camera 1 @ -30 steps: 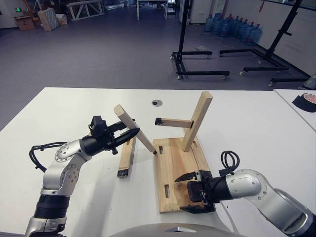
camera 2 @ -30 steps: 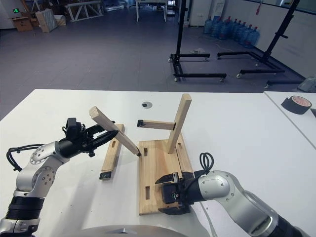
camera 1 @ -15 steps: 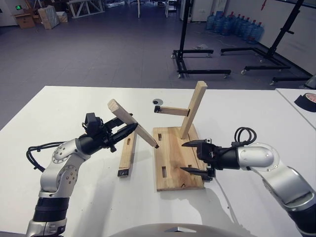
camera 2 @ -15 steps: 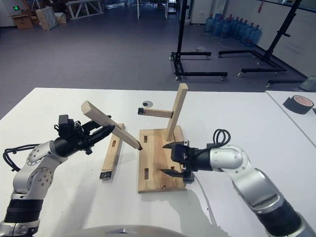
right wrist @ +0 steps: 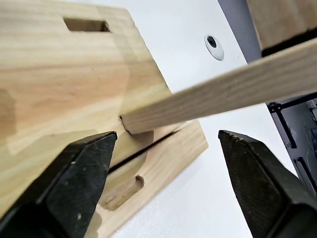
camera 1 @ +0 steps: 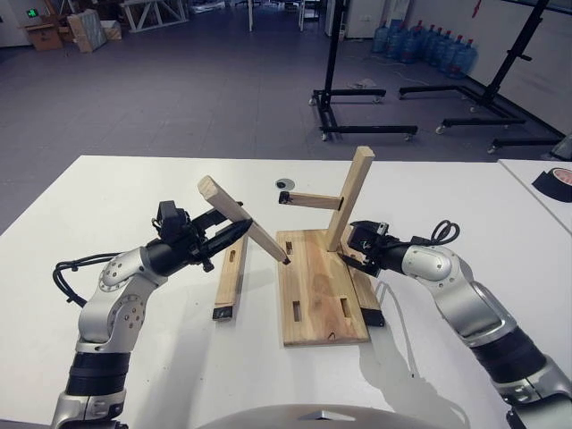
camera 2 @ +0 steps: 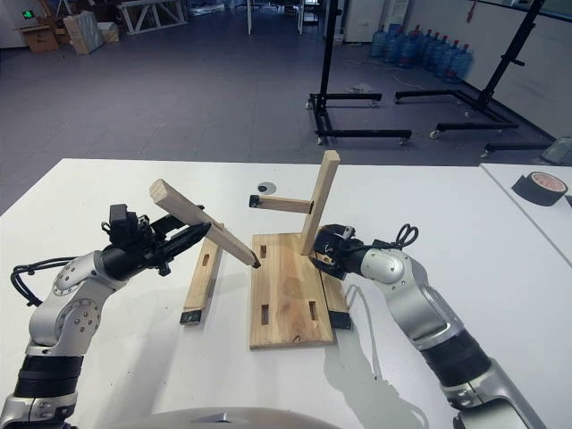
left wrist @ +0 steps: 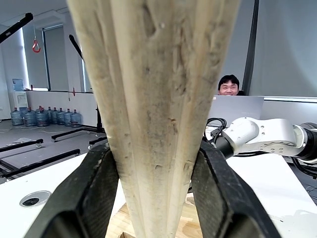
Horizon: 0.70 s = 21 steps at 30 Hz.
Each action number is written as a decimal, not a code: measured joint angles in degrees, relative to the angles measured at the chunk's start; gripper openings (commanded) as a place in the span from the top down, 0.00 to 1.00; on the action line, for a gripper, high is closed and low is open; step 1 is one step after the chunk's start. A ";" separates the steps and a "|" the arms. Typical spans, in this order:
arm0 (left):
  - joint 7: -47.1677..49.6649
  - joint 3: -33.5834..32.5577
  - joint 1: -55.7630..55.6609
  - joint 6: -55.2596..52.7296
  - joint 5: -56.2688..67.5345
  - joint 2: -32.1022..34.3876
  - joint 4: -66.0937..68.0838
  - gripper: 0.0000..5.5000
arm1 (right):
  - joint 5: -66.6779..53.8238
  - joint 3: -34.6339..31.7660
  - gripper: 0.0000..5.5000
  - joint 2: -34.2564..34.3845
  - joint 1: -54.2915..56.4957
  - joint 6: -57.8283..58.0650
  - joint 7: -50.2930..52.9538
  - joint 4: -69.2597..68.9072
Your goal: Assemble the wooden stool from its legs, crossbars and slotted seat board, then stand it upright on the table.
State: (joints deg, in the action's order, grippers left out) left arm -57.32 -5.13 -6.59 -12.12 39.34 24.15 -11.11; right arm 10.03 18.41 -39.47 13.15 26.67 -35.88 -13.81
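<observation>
**Holding one leg at the board's edge, jaws open beside another**

Clamped flat between both fingers of the left gripper [camera 1: 234,234] is a tilted leg [camera 1: 266,246]. Its lower end, dark at the tip, sits at the left edge of the seat board [camera 1: 313,299], probably so it can be steered toward a slot.

The right gripper [camera 1: 353,248] is open just beside the standing leg [camera 1: 351,201], low down where that leg meets the board. It touches nothing that I can make out, and is likely there to steady the leg.

A crossbar [camera 1: 313,200] juts from the standing leg toward the robot's left. The board is pale, grained wood lying flat on the table [camera 1: 134,197], with rectangular slots cut through it (two near the front are open). A spare leg [camera 1: 231,277] lies just beside the board's left edge.
</observation>
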 measured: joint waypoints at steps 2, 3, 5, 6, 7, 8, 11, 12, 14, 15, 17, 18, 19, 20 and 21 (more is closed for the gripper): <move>-0.04 0.02 -0.01 0.00 -0.01 0.00 0.03 0.63 | 0.19 -0.86 0.31 -0.01 0.02 -0.01 -0.02 0.52; -0.04 0.03 0.00 0.00 -0.02 0.00 0.05 0.63 | 0.25 -1.17 0.31 0.00 0.18 -0.05 0.09 1.16; -0.05 0.09 0.00 0.01 -0.25 0.00 0.18 0.63 | 0.95 -1.16 0.31 0.42 1.02 -0.58 0.69 3.00; -0.10 0.19 0.02 0.04 -0.38 -0.02 0.25 0.63 | 1.61 -0.96 0.31 1.14 2.16 -1.11 1.09 4.79; -0.15 0.31 0.04 0.06 -0.47 -0.05 0.34 0.63 | 2.48 -0.22 0.31 1.89 3.36 -2.14 1.20 6.64; -0.19 0.31 0.09 0.10 -0.57 -0.05 0.43 0.63 | 3.34 0.75 0.31 2.89 4.61 -3.15 1.60 8.91; -0.70 0.44 0.01 0.20 -1.10 -0.10 1.18 0.63 | 5.26 2.92 0.31 6.34 7.74 -6.31 2.99 15.86; -0.86 0.57 -0.03 0.20 -1.13 -0.13 1.31 0.63 | 5.91 3.65 0.31 6.79 8.66 -7.63 3.27 17.49; -1.28 0.82 -0.05 0.20 -1.13 -0.13 1.36 0.63 | 7.53 4.76 0.31 7.06 9.89 -10.09 3.36 19.76; -1.32 0.80 -0.06 0.15 -1.08 -0.14 1.39 0.63 | 7.95 5.18 0.31 6.95 9.72 -10.97 3.02 19.77; -1.32 0.16 -0.12 -0.29 0.17 -0.15 1.50 0.63 | 7.82 5.28 0.31 6.37 8.39 -12.37 1.66 17.94; -1.31 -0.28 -0.17 -0.48 0.53 -0.14 1.60 0.63 | 7.53 5.41 0.31 6.25 7.52 -13.12 0.61 16.88; -1.32 -0.55 -0.19 -0.59 0.66 -0.07 1.77 0.63 | 6.89 5.62 0.31 6.18 6.74 -13.58 -0.37 15.90; -1.33 -0.90 -0.22 -0.85 0.78 0.12 2.07 0.63 | 5.97 5.91 0.31 6.25 6.00 -14.49 -1.68 14.81; -1.46 -1.19 -0.21 -1.28 0.98 0.35 2.17 0.63 | 4.81 5.93 0.31 6.55 5.38 -14.62 -2.63 14.11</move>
State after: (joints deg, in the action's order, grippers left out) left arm -58.78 -6.32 -6.81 -13.40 40.32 24.50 -8.95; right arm 14.85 24.34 -32.93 18.53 12.06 -38.51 0.29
